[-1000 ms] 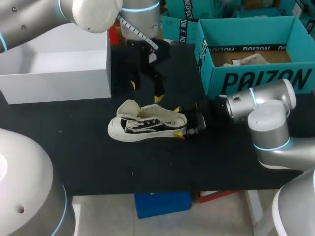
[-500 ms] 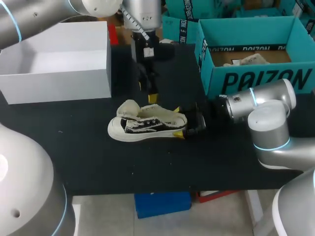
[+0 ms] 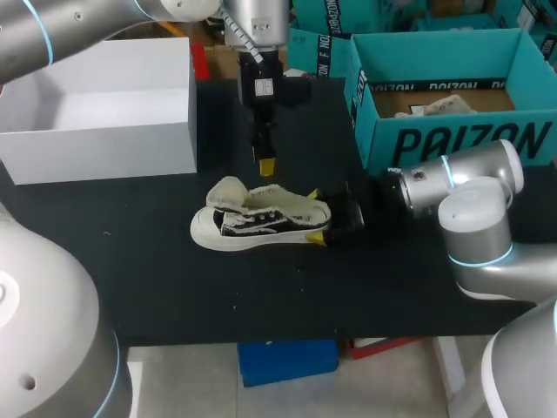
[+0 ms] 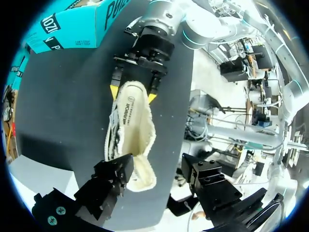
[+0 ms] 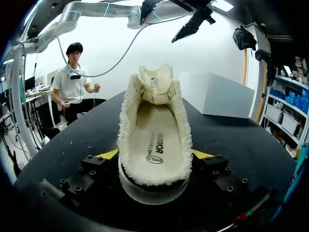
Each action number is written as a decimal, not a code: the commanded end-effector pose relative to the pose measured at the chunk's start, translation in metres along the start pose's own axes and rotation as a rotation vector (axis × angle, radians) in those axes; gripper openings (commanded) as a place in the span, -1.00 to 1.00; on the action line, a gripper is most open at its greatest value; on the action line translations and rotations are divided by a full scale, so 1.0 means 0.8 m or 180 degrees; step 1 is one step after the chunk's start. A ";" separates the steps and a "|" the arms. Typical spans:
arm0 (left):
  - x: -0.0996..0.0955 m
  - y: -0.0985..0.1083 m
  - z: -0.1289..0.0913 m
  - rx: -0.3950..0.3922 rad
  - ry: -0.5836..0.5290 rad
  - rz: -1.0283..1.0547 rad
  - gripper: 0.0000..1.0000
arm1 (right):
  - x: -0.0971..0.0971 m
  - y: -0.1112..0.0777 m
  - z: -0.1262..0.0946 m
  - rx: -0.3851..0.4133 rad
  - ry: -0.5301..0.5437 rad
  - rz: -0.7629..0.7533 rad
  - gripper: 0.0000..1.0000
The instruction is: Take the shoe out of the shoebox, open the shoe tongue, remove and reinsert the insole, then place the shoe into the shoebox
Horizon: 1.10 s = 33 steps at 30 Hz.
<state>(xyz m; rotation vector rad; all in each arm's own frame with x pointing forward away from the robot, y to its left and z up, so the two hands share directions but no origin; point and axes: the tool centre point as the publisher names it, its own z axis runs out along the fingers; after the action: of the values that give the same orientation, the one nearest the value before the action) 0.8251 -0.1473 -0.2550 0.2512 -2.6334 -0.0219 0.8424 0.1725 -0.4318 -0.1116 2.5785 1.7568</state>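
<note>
The shoe (image 3: 259, 218) sits upright mid-table (image 3: 174, 287), long axis running side to side, toe to my left, heel to my right. My right gripper (image 3: 315, 215) pinches the heel from both sides. My left gripper (image 3: 265, 165) hangs over the shoe, fingers spread wide. A white box (image 3: 96, 131) sits back left and the teal shoebox (image 3: 452, 139) back right, both apart from the shoe.

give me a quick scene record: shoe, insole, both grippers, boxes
shoe: upright on black table, outside both boxes
insole: inside the shoe
right gripper: shut on the shoe's heel
left gripper: open, above the shoe
teal shoebox: open, right of the shoe
white box: open, left of the shoe
</note>
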 end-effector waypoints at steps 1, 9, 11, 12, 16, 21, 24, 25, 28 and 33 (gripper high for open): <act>-0.001 0.000 0.000 0.0002 -0.0001 0.0005 -1.00 | -0.001 -0.002 0.002 0.0004 -0.0002 0.0005 -1.00; -0.005 -0.001 0.010 0.0262 -0.0064 0.0381 -1.00 | -0.001 -0.002 0.002 0.0004 -0.0002 0.0005 -1.00; -0.008 -0.001 0.012 0.0314 -0.0108 0.0371 -1.00 | -0.001 -0.002 0.002 0.0004 -0.0002 0.0005 -1.00; -0.010 -0.001 0.015 0.0299 -0.0135 0.0337 -1.00 | -0.001 -0.002 0.002 0.0004 -0.0002 0.0005 -1.00; -0.013 -0.001 0.020 0.0385 -0.0274 0.0257 -1.00 | -0.001 -0.002 0.002 0.0004 -0.0002 0.0005 -1.00; -0.014 -0.008 0.034 0.0476 -0.0260 0.0332 -1.00 | -0.001 -0.002 0.002 0.0004 -0.0002 0.0005 -1.00; -0.018 -0.011 0.044 0.0381 -0.0110 0.0249 -1.00 | -0.001 -0.002 0.002 0.0004 -0.0002 0.0005 -1.00; -0.018 -0.011 0.044 0.0381 -0.0110 0.0249 -1.00 | -0.001 -0.002 0.002 0.0004 -0.0002 0.0005 -1.00; -0.018 -0.011 0.044 0.0381 -0.0110 0.0249 -1.00 | -0.001 -0.002 0.002 0.0004 -0.0002 0.0005 -1.00; -0.018 -0.011 0.044 0.0381 -0.0110 0.0249 -1.00 | -0.001 -0.002 0.002 0.0004 -0.0002 0.0005 -1.00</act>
<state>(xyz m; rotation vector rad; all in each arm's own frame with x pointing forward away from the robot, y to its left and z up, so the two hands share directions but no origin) 0.8207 -0.1532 -0.2921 0.1925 -2.6822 0.1626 0.8424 0.1725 -0.4318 -0.1116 2.5784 1.7570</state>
